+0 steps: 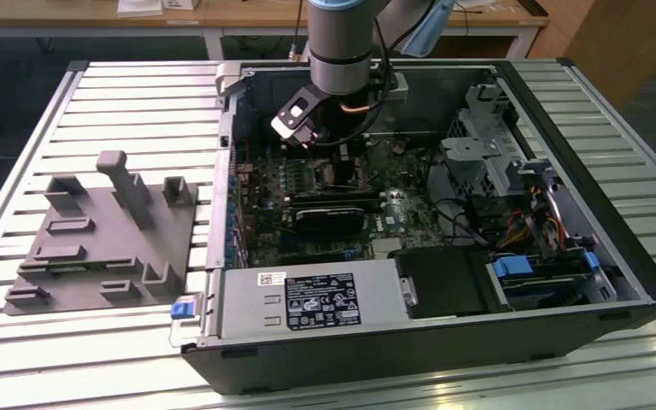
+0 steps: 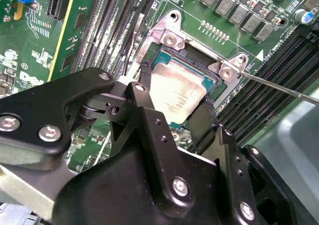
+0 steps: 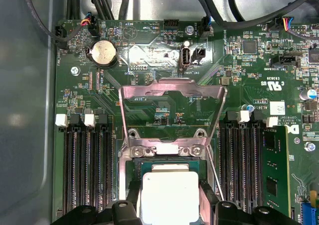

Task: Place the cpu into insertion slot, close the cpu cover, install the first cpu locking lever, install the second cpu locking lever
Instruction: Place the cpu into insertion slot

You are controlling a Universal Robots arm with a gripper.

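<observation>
You've got the gripper (image 2: 175, 96) with fingers (image 2: 144, 88) open on either side of the cpu (image 3: 169, 192), which sits in the insertion slot (image 2: 199, 69), while the cpu cover (image 3: 149, 90) stands tipped up, leaving access.

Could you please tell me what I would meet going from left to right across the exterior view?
Grey holder block → robot arm → metal drive cage → black side wall.

exterior view: high, set back, looks down into the open case (image 1: 419, 363) on the counter (image 1: 32, 359); arm (image 1: 340, 43) at its 12 o'clock. both wrist views sit close over the board (image 3: 149, 51), sharing the cpu (image 2: 175, 93) (image 3: 169, 197); first looks straight down, second obliquely.
</observation>
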